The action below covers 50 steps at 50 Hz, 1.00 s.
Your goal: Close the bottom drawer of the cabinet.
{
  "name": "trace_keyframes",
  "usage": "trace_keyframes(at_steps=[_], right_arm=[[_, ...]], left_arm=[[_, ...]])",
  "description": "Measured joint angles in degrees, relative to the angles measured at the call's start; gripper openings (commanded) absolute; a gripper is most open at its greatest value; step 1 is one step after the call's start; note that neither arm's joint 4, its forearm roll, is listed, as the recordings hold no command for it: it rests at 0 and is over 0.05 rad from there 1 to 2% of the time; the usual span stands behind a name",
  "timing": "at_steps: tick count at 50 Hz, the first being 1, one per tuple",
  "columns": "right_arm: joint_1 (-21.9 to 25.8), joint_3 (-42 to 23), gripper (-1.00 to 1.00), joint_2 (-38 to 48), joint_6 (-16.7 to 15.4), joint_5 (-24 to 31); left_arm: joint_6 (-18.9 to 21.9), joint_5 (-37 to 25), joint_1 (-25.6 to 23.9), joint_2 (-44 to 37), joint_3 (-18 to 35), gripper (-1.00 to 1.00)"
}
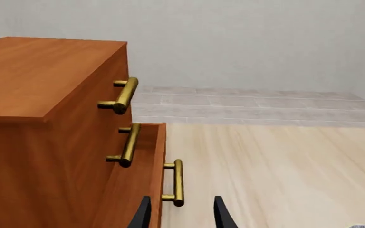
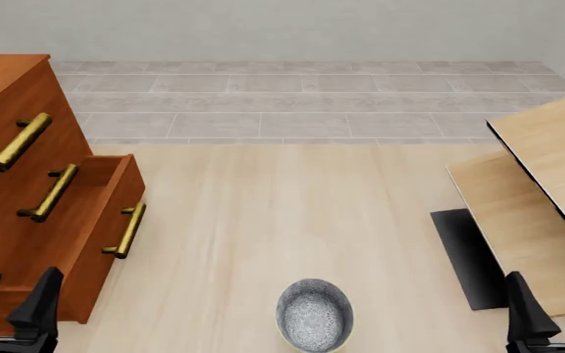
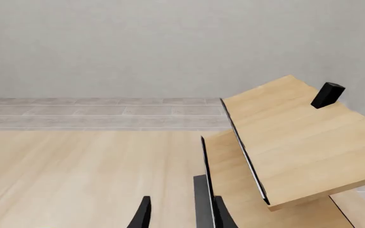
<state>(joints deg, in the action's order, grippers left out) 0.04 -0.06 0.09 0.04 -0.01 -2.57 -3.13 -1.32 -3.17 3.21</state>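
Observation:
The reddish-brown cabinet [image 2: 8, 95] stands at the left, with three brass bar handles. Its bottom drawer [image 2: 94, 276] is pulled out, its handle [image 2: 126, 229] well forward of the two above. My left gripper [image 2: 12, 296] is open, low at the front left beside the drawer's near corner. In the left wrist view the cabinet [image 1: 36, 71] fills one side, and the bottom drawer [image 1: 148, 161] juts out with its handle [image 1: 175, 183] just ahead of the open left gripper [image 1: 181, 214]. My right gripper [image 2: 552, 305] [image 3: 181, 214] is open and empty at the front right.
A grey speckled bowl [image 2: 314, 315] sits on the floor at the front centre. Pale light-wood furniture [image 2: 547, 191] [image 3: 296, 142] with a black base fills the right side, close to the right gripper. A small black block [image 3: 327, 95] rests on its top.

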Motion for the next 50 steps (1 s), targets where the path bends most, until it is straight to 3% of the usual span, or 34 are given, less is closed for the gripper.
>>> trace_keyframes(at_steps=[14, 36, 50], right_arm=[[0.4, -0.1, 1.00, 0.2, -0.6, 0.0], [1.1, -0.2, 1.00, 0.1, -1.6, -0.2], [1.5, -0.1, 1.00, 0.0, -1.8, -0.2]], left_arm=[[2.5, 2.2, 0.7, 2.3, -2.3, 1.00], [3.1, 2.9, 0.9, 3.0, -3.0, 1.00], [1.8, 4.1, -2.9, 0.8, -3.0, 1.00]])
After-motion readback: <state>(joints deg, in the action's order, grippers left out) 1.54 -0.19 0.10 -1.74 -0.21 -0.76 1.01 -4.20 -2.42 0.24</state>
